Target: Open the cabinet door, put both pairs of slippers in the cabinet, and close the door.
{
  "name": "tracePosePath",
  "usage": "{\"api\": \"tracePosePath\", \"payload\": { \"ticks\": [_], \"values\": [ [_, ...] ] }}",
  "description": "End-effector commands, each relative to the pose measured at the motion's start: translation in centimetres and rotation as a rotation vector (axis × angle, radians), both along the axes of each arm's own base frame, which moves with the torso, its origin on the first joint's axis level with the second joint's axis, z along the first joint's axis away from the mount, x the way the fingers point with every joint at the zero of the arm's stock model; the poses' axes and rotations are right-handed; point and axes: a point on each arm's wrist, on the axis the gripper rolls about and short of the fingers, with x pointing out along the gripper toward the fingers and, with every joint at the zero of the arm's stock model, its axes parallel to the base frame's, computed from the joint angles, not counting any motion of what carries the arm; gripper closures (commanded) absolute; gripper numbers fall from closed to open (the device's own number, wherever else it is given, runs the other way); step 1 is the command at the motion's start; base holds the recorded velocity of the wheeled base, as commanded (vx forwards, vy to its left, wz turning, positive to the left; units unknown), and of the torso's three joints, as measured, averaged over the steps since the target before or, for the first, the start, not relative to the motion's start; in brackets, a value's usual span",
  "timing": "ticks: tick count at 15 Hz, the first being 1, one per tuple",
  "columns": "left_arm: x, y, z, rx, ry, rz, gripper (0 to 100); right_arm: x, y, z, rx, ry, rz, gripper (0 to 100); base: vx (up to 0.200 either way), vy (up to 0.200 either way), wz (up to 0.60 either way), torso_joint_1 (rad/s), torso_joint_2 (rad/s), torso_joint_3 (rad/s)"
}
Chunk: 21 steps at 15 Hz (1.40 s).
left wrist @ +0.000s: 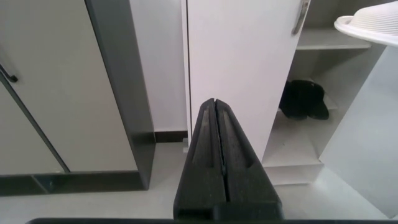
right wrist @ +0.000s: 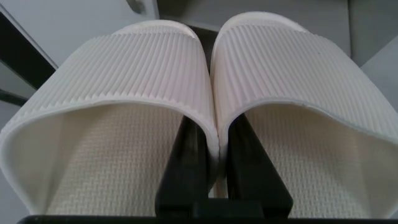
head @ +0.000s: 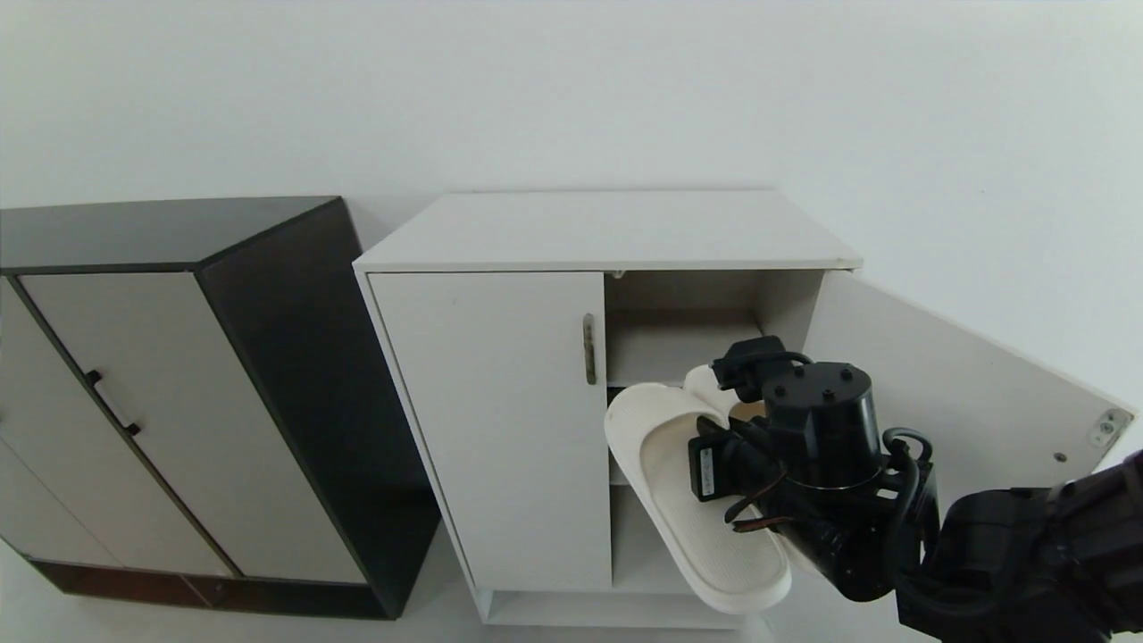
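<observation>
The right gripper (right wrist: 214, 146) pinches a pair of white slippers (head: 661, 464) by their two touching inner edges, one finger inside each slipper, just behind the ribbed straps. The pair hangs in the air in front of the open right half of the white cabinet (head: 607, 228), beside the edge of the closed left door (head: 491, 429) and its handle (head: 588, 348). It rests on no shelf.

In the head view the pair's long axis slants from the upper left, near the upper shelf (head: 661, 353), down to the lower right toward the floor. One slipper is in full sight and the rounded tip of the second peeks out behind it. The right wrist view shows what the head view hides. The slippers lie side by side, strap openings toward the wrist and rounded toe ends pointing away toward the cabinet.

The right door (head: 946, 384) stands swung wide open, and a black cabinet (head: 295, 357) stands just to the left.

The left gripper (left wrist: 215, 109) has its fingers pressed together and holds nothing. It hangs low before the closed door. Its wrist view shows a pair of black slippers (left wrist: 303, 99) on a lower shelf (left wrist: 292, 134) inside, which the head view does not make clear — and the edge of a white slipper above them.
</observation>
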Motion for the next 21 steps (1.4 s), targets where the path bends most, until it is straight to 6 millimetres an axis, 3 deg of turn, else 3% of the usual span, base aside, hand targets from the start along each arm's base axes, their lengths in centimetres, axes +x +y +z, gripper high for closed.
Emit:
{"api": "tracePosePath", "payload": {
  "ticks": [1, 13, 21],
  "values": [
    [0.00, 0.00, 0.00, 0.000, 0.000, 0.000, 100, 0.05, 0.05, -0.24, -0.006, 0.005, 0.000, 100, 0.000, 0.000, 0.00, -0.154, 0.47, 0.320],
    [0.00, 0.00, 0.00, 0.000, 0.000, 0.000, 100, 0.20, 0.13, -0.73, -0.015, 0.014, -0.002, 100, 0.000, 0.000, 0.00, -0.093, 0.45, 0.361],
    [0.00, 0.00, 0.00, 0.000, 0.000, 0.002, 100, 0.04, 0.26, -1.22, -0.038, 0.015, 0.006, 100, 0.000, 0.000, 0.00, 0.000, 0.07, 0.056]
  ]
}}
